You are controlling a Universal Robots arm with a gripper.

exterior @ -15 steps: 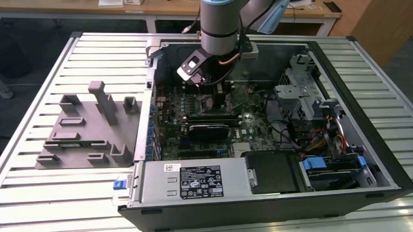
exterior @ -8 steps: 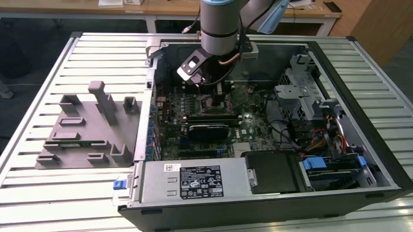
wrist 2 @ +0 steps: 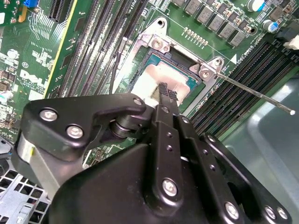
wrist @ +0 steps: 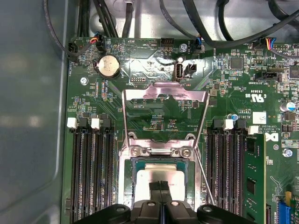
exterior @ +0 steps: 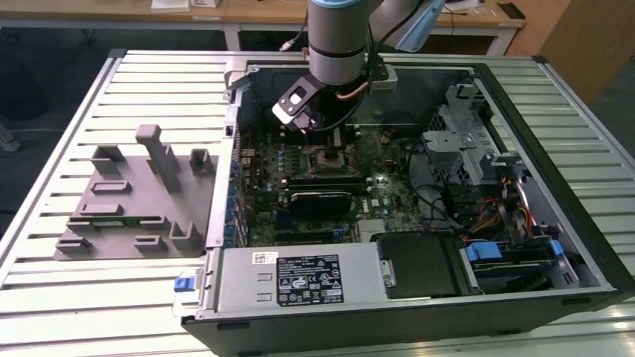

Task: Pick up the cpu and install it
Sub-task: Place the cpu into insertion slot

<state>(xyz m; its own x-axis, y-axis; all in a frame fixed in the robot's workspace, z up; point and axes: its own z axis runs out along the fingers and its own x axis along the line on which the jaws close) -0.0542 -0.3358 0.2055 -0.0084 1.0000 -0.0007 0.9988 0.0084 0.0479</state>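
cpu (wrist: pixel 161 173): silvery square chip, seated flat in its socket (wrist: pixel 125 168) on the green board. The board sits inside an open computer case (exterior: pixel 417 323), which lies on the bench (exterior: pixel 59 297) toward the exterior view's right edge. The chip is square, so there is no long axis to line up with.

Hinged cover plate (wrist: pixel 163 91): swung up, clear of the chip.

Latch rod (wrist 2: pixel 261 95): released, standing out to one side.

End effector (wrist: pixel 160 185): fingers together, nothing between them. The tips are straight over the middle of the chip's top plate; whether they touch it I cannot tell.

Grey tray (exterior: pixel 129 201): near the bench's opposite edge, right beside the case.
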